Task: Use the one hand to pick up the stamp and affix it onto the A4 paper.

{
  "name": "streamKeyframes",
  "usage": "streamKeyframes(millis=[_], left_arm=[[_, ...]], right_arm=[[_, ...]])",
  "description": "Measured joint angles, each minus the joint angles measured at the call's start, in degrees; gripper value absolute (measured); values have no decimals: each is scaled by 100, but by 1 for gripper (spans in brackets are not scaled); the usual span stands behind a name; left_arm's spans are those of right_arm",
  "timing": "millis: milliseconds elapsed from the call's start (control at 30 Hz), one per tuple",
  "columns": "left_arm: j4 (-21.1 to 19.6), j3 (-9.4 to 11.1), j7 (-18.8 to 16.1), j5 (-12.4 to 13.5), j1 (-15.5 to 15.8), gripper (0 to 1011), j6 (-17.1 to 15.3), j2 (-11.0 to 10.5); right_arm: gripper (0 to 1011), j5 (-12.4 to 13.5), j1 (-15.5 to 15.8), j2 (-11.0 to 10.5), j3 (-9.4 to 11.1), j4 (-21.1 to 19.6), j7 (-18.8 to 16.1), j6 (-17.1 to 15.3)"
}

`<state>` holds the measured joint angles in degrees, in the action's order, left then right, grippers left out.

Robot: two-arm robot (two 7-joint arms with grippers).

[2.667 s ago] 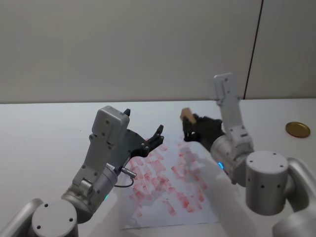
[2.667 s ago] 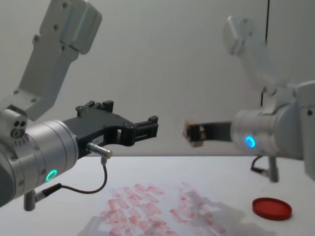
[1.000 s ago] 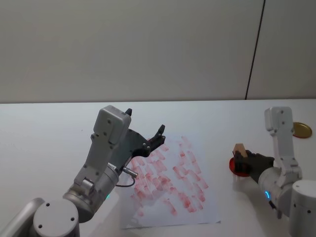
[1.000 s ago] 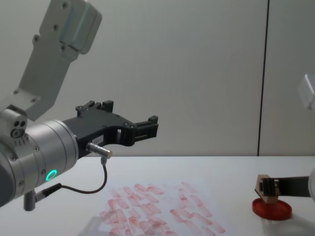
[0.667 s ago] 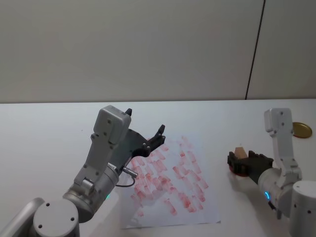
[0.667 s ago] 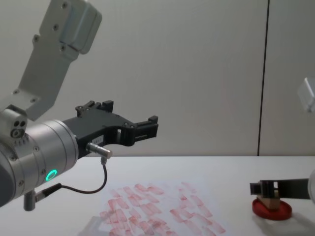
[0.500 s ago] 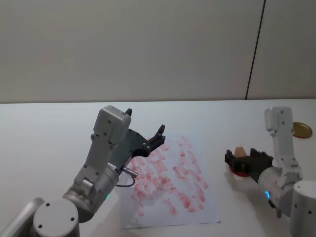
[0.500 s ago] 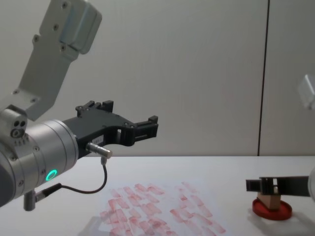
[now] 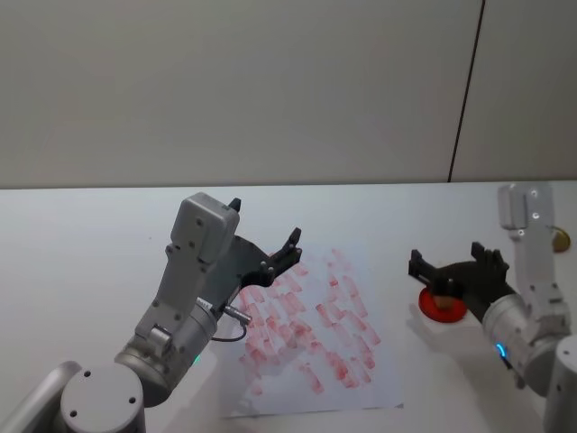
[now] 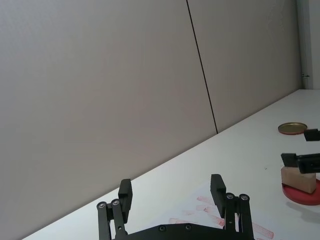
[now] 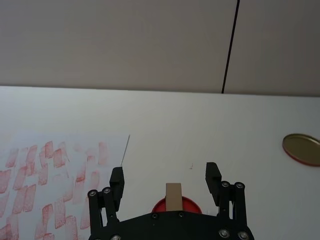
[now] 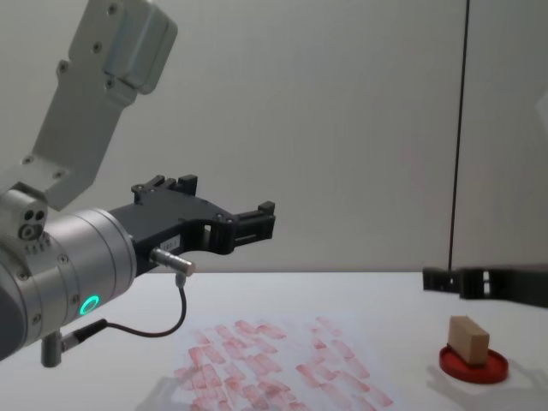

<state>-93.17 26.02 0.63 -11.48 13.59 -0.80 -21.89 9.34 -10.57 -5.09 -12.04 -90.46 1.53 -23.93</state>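
Stamp (image 12: 468, 337): rests tilted on the ink pad (image 12: 473, 363), free of any grip.
Ink pad: flat red disc on the counter (image 9: 81, 244), to the right of the paper, holding the stamp alone.
Paper (image 9: 306, 338): lies flat on the counter, covered in pale red prints.
Right pincer (image 9: 448, 266): fingers spread apart, nothing in them, raised just above the stamp and pad.
Left pincer (image 9: 263, 238): fingers apart, holding nothing, raised over the paper's left part.
Lid (image 11: 302, 149): brass-coloured disc lying flat, farther right on the counter, well apart from the pad.
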Motion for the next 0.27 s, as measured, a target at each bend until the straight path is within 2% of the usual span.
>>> streamKeyframes(millis=[267], left_arm=[[0,0,0,0,0,993,0,0]], right_arm=[[1001,-145,213,-178,49,-338,-202,546]])
